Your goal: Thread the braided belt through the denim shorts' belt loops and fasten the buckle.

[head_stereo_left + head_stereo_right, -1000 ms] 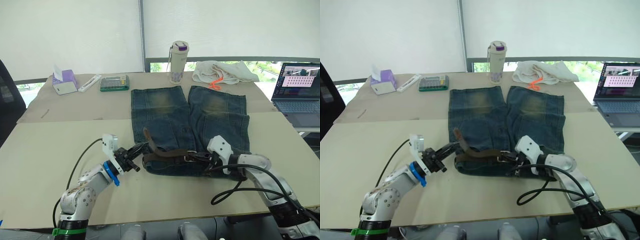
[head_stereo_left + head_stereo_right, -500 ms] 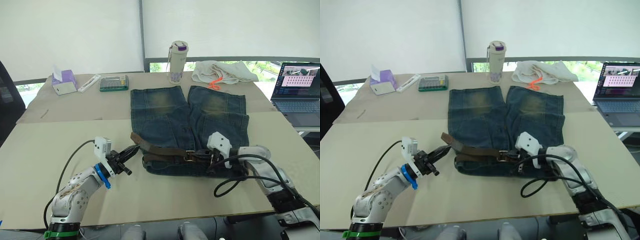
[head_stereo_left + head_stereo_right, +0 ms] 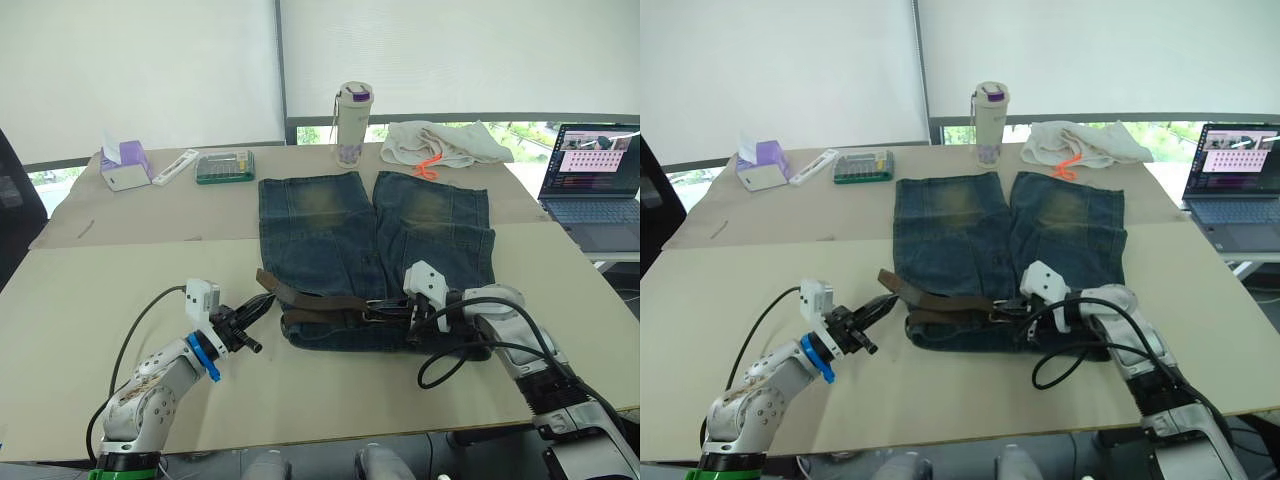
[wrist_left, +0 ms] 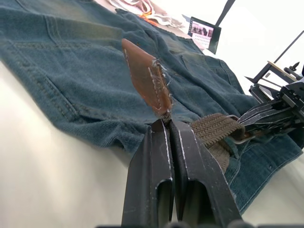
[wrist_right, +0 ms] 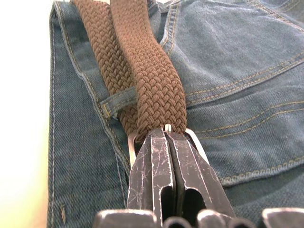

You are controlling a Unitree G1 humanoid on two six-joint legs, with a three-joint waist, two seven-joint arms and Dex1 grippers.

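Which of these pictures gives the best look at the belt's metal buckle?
The right wrist view: the buckle shows as a silver frame on the denim shorts, just ahead of the right gripper, shut on the buckle's prong. In the eye views it is a tiny glint; the left wrist view shows it far off.

Count on desk: 1 denim shorts (image 3: 375,250), 1 braided belt (image 3: 320,303), 1 buckle (image 5: 164,137), 1 bottle (image 3: 350,123), 1 tissue box (image 3: 124,165), 1 green case, 1 white cloth (image 3: 440,143), 1 laptop (image 3: 595,185), 2 grippers.
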